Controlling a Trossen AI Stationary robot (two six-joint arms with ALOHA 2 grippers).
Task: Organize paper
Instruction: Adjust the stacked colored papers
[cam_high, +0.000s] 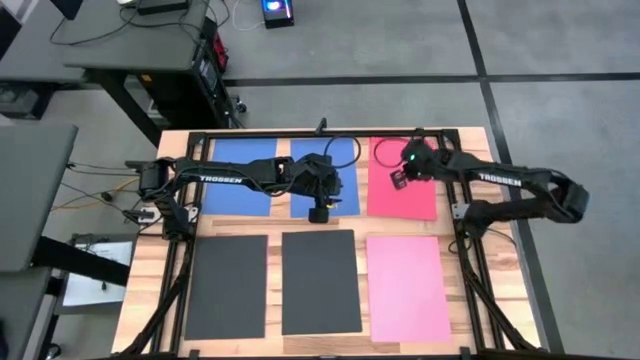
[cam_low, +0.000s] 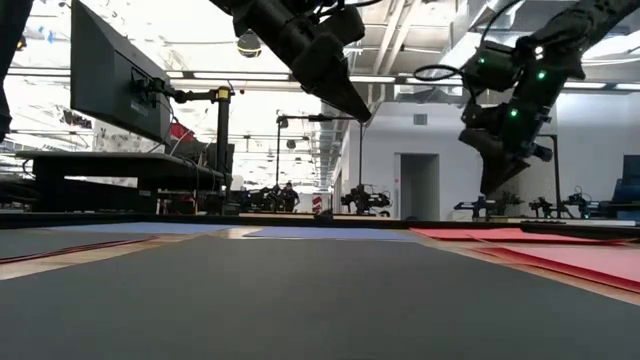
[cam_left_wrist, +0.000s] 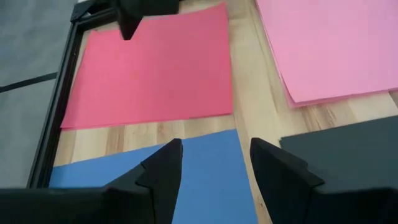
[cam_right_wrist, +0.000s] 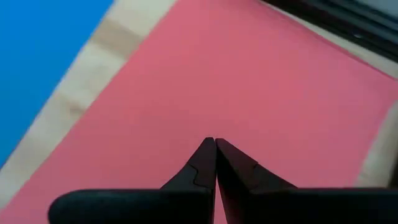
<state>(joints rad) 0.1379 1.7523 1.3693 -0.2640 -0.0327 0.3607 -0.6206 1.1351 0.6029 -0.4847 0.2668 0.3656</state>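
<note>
With six sheets laid out by colour on the counter (cam_high: 155, 280), right hand (cam_right_wrist: 215, 144) hangs pressed together over red paper (cam_high: 402, 190), left hand (cam_left_wrist: 214, 163) spread above blue (cam_high: 322, 165), likely lining up a pick.

Even overhead light, soft shadows, blurred low-view foreground

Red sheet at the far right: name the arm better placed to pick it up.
Right. The right gripper hangs shut above the red sheet; the left gripper, open, is over the neighbouring blue sheet.
</note>
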